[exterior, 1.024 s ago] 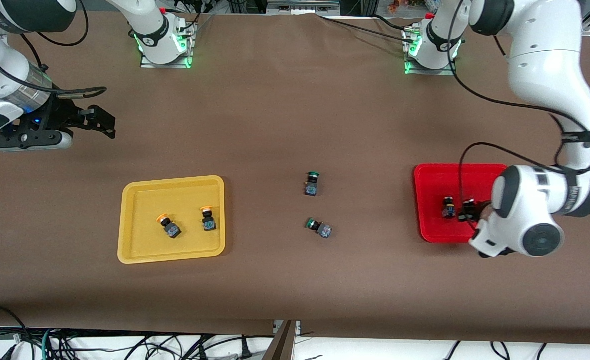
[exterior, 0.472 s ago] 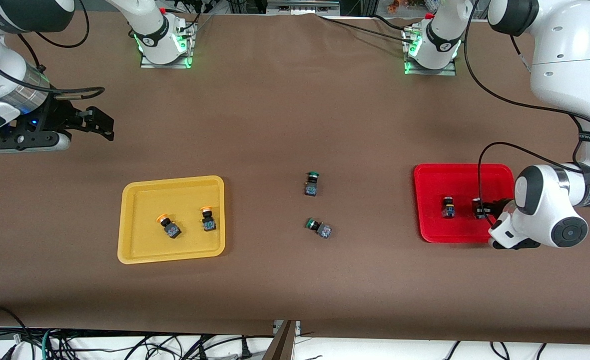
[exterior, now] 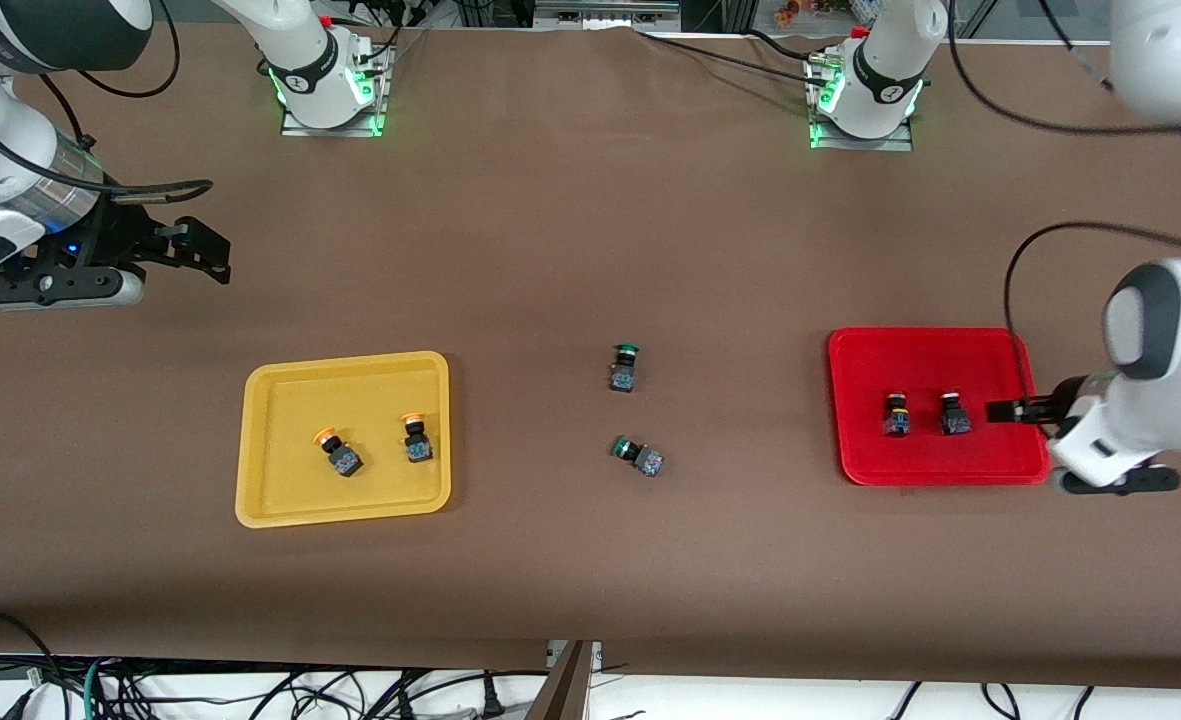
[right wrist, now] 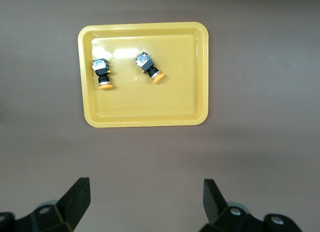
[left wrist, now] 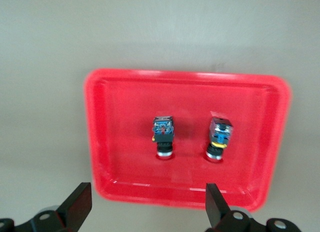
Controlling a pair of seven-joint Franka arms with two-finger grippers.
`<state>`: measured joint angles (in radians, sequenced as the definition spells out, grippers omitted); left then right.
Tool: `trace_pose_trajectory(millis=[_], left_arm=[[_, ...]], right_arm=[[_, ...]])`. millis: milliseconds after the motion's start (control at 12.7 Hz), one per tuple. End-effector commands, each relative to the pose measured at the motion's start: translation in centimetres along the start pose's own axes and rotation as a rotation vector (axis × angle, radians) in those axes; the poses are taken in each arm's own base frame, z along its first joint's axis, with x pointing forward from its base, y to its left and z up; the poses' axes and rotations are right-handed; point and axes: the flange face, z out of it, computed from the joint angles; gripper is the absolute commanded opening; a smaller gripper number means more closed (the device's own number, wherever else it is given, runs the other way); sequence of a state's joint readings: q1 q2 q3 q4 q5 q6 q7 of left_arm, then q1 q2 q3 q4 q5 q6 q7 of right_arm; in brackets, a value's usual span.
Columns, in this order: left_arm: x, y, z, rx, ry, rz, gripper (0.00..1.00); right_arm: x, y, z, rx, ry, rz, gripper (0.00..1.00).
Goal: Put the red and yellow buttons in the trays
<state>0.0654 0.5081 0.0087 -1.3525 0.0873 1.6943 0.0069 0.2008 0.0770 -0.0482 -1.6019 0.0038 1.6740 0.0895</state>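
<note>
The red tray [exterior: 850, 350] lies toward the left arm's end and holds two red buttons [exterior: 896, 414] [exterior: 954, 413] side by side. My left gripper [exterior: 1010, 411] is open and empty over that tray's edge at the left arm's end. In the left wrist view the tray [left wrist: 125, 117] and both buttons [left wrist: 163, 134] [left wrist: 218, 137] show past my open gripper [left wrist: 147, 204]. The yellow tray [exterior: 280, 490] holds two yellow buttons [exterior: 337, 452] [exterior: 415, 438]. My right gripper [exterior: 205, 245] waits open and empty over bare table at the right arm's end. Its wrist view shows the yellow tray [right wrist: 150, 109] and the gripper [right wrist: 145, 197].
Two green-capped switches [exterior: 625, 367] [exterior: 638, 455] lie on the brown table between the trays. The arm bases [exterior: 325, 80] [exterior: 865, 90] stand along the table's edge farthest from the front camera.
My left gripper let go of the second red button in the red tray and drew back toward the left arm's end. The right arm barely moved.
</note>
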Motion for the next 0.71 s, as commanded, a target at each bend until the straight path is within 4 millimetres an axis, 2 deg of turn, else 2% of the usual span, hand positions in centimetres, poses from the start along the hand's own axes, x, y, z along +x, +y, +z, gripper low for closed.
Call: trace_pose_trajectory(millis=[0, 157, 236, 472, 630], left_arm=[[-5.2, -1.6, -7.9, 0.014, 0.05, 0.116, 1.0], [-9.0, -2.2, -12.7, 0.019, 0.047, 0.128, 1.0], [-10.0, -1.4, -13.6, 0.017, 0.028, 0.142, 1.0], [-10.6, -0.2, -14.0, -0.002, 0.048, 0.161, 1.0], [-12.7, -0.2, -13.7, -0.007, 0.1, 0.158, 1.0]], right_arm=[[0.1, 0.2, -1.0, -0.005, 0.002, -0.008, 1.0], [0.1, 0.0, -1.0, -0.007, 0.002, -0.01, 1.0], [0.1, 0.1, -1.0, -0.005, 0.001, -0.01, 1.0], [0.1, 0.1, -1.0, -0.006, -0.001, -0.01, 1.0], [0.1, 0.1, -1.0, -0.006, -0.001, -0.01, 1.0]])
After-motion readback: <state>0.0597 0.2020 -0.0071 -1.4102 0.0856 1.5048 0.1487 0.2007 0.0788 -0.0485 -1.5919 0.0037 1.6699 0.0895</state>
